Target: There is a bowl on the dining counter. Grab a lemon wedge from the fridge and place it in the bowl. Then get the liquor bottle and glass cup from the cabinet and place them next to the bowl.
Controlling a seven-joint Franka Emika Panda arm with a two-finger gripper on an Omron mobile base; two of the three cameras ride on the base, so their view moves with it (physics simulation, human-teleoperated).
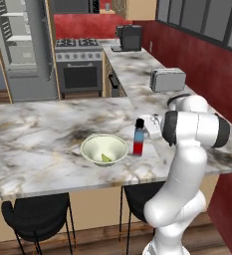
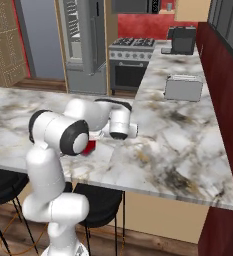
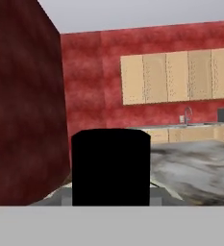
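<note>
While the bottle [image 1: 139, 138] stands upright on the counter [image 1: 38, 144] just at the bowl's [image 1: 104, 149] three o'clock, the gripper [image 1: 146, 130] is closed around it; the lemon wedge [image 1: 106, 158] lies inside.

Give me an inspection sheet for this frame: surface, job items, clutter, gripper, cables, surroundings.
Surface: dining counter, marbled, bowl and bottle on it.
Job items: bowl holds lemon wedge; liquor bottle upright just right of the bowl; glass cup not seen.
Clutter: toaster and coffee machine on the side counter.
Gripper: gripper shut on liquor bottle near its cap.
Cables: nothing seen.
Surroundings: fridge open, stove, black stools under the counter.
</note>
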